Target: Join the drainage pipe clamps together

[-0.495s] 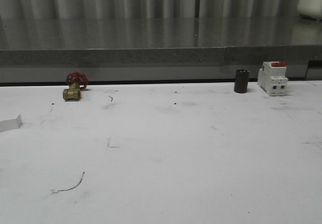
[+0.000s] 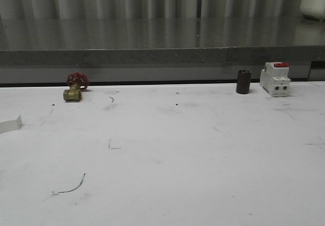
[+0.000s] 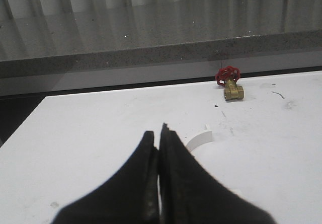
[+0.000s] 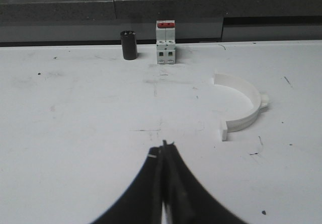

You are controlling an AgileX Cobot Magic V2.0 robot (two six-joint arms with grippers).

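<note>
Nearest, the left gripper [image 3: 160,133] and the right gripper [image 4: 164,146] are seen with jaws pressed together on nothing, hovering low over the white table [image 2: 167,155]. One drainage pipe clamp [image 3: 200,139] is found just beyond the left fingers, partly hidden by them, and the other half-ring [image 4: 240,107] lies flat well to the right of the right gripper, so neither has been picked up and joining is judged not begun. Farthest, along the table's back edge, a brass valve [image 2: 74,89], dark cylinder [image 2: 244,82] and white breaker [image 2: 275,78] are set aside, probably as distractors.
</note>
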